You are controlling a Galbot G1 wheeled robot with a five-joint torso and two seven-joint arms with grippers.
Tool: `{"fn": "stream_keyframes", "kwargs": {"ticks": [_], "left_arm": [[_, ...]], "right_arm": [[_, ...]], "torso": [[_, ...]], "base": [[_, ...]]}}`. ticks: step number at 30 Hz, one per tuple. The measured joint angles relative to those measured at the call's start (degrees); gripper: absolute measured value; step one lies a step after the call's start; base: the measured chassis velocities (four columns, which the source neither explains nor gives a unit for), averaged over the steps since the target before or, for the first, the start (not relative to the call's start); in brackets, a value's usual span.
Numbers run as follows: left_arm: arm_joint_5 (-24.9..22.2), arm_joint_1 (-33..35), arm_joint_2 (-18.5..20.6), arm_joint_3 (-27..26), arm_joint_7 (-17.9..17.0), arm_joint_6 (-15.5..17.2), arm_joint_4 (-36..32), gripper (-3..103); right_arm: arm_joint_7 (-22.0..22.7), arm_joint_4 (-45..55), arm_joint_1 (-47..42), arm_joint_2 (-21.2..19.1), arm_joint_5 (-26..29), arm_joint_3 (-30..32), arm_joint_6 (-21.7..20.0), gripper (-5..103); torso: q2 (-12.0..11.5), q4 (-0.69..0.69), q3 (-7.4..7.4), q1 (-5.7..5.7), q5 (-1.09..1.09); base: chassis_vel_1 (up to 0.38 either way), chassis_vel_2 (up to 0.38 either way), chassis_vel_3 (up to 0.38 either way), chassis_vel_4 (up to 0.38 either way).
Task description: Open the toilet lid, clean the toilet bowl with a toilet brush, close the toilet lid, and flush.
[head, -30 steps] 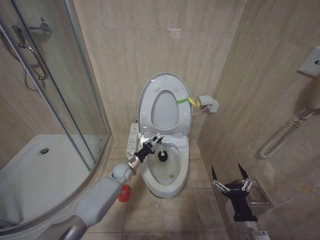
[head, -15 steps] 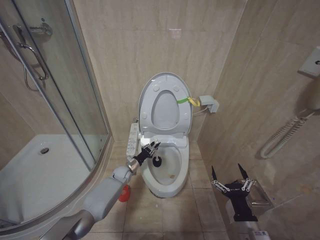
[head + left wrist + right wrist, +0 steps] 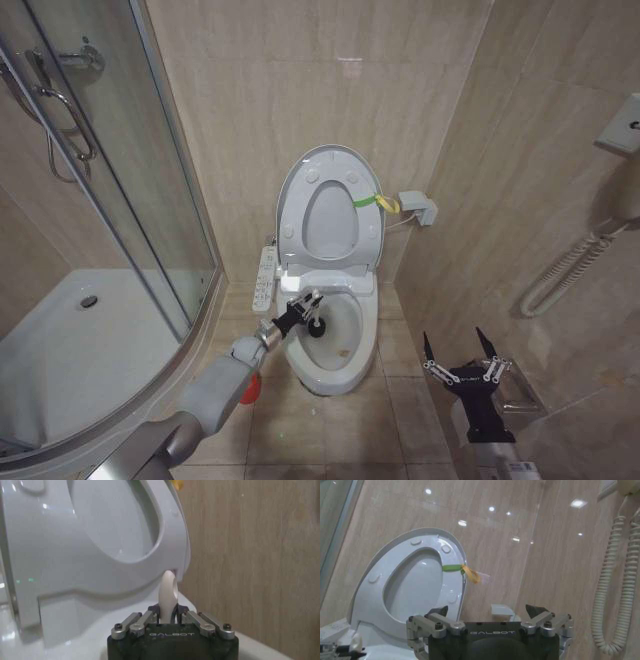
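On my head camera the left arm reaches forward and up from the lower left, elbow low by the shower tray's (image 3: 60, 345) curved edge and forearm angled toward the toilet. The left tool (image 3: 303, 309) sits over the near-left rim of the toilet bowl (image 3: 345, 375), wrist tipped so the fingers point into the basin. From the left wrist camera I see that tool (image 3: 168, 615) pinching the toilet brush (image 3: 167, 590) by its thin white handle, fingers pressed in on either side of the stick, which stands up past them toward the raised seat. In the head view the brush's dark bristle head (image 3: 316, 327) is down inside the bowl, against the rear-left part of the basin just below the tool.

The toilet lid (image 3: 331, 164) stands upright against the back wall with the ring seat raised against it, the yellow-green band (image 3: 366, 201) showing on its right edge. The white control panel (image 3: 265, 279) runs along the bowl's left side, just beside my forearm. A bit of the red holder (image 3: 250, 388) peeks out on the floor beside the bowl's base, partly hidden behind the arm.

The right arm is parked low at the right, near the tiled wall, well apart from the toilet. Its tool (image 3: 460, 353) points upward with fingers spread wide and nothing between them; the right wrist camera shows the same spread tool (image 3: 490, 613) facing the raised lid
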Motion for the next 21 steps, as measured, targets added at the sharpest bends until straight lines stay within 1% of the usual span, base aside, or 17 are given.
{"fn": "stream_keyframes", "kwargs": {"ticks": [3,9,13,21], "left_arm": [[0.8,-0.1,-0.5,-0.2,0.7,-0.3,2.5,22],[2.1,0.0,-1.0,-0.6,1.6,-0.7,4.9,22],[3.6,0.2,-1.6,-1.9,2.5,-1.0,7.0,22],[4.8,0.3,-2.3,-3.2,2.8,-1.2,8.8,22]], "right_arm": [[0.0,0.0,0.0,0.0,0.0,0.0,0.0,100],[0.0,0.0,0.0,0.0,0.0,0.0,0.0,100],[0.0,0.0,0.0,0.0,0.0,0.0,0.0,100],[0.0,0.0,0.0,0.0,0.0,0.0,0.0,100]], "torso": [[0.0,0.0,0.0,0.0,0.0],[0.0,0.0,0.0,0.0,0.0],[0.0,0.0,0.0,0.0,0.01],[0.0,0.01,0.0,0.0,0.01]], "base": [[0.0,0.0,0.0,0.0],[0.0,0.0,0.0,0.0],[0.0,0.0,0.0,0.0],[0.0,0.0,0.0,0.0]]}}
